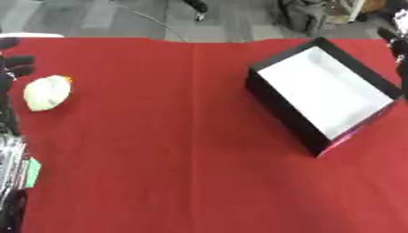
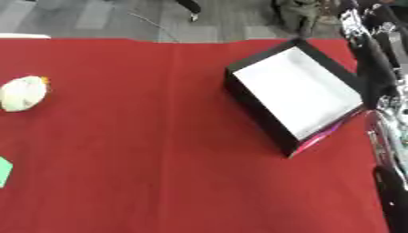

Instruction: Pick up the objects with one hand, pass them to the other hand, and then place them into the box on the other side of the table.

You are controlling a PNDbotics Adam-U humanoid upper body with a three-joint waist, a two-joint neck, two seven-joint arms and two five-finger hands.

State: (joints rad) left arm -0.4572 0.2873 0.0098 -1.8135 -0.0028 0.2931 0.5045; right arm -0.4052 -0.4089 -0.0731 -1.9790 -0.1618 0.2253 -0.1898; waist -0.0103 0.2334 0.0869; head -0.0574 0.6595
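While the pale rounded object lies on the red table well left of the box, left hand hovers above the table to its left, not touching. Fingers unclear, cannot tell. Right hand above box's far corner, state unclear.

Only the dark fingers and silvery forearm of the left hand peek in at the picture's edge, the right arm is cut off, and the pale round thing is too blurry to name.

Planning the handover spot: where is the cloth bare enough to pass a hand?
Bare red cloth spans the middle, between the pale round object at left and the black box at right. Tightest beside the left hand.
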